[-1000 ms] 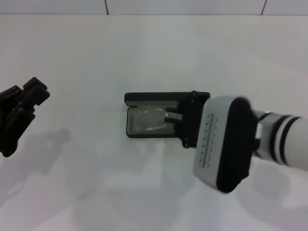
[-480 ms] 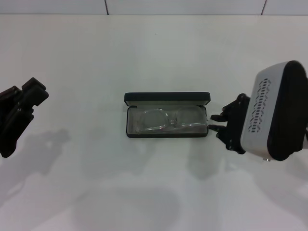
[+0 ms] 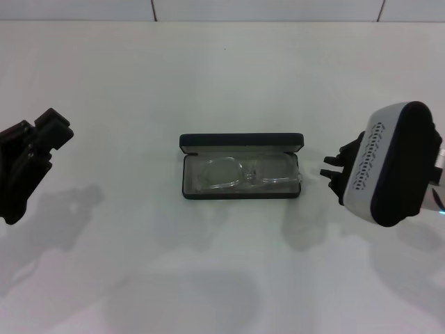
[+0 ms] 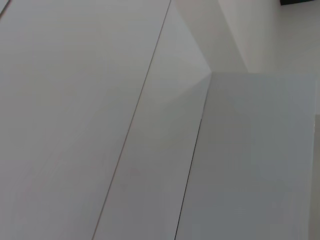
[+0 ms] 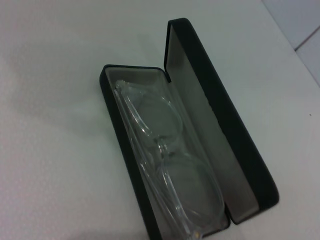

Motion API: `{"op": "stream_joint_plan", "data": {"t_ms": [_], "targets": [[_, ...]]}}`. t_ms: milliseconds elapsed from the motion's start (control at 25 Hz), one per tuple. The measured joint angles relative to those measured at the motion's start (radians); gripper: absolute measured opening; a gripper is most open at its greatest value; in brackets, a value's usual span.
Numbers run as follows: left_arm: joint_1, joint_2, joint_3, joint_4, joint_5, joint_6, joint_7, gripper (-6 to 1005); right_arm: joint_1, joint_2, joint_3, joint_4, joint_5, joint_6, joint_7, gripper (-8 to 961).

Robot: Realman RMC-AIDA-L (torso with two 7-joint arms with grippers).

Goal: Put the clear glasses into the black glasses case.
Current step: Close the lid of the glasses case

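inside the open black glasses case [image 3: 242, 144], clear glasses [image 3: 245, 174] barely show.

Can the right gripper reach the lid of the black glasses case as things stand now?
Probably yes. The right gripper hangs just beside the black glasses case, with only bare table between them. The lid stands open and the clear glasses lie inside, below it.
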Motion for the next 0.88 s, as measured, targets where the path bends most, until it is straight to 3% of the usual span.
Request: {"op": "stream_joint_plan", "data": {"t_ms": [880], "targets": [[-0.009, -0.006, 0.002, -0.008, 0.001, 0.0, 0.0, 128, 0.087, 0.008, -0.075, 0.168, 0.008, 0.147, 0.0, 128]]}}
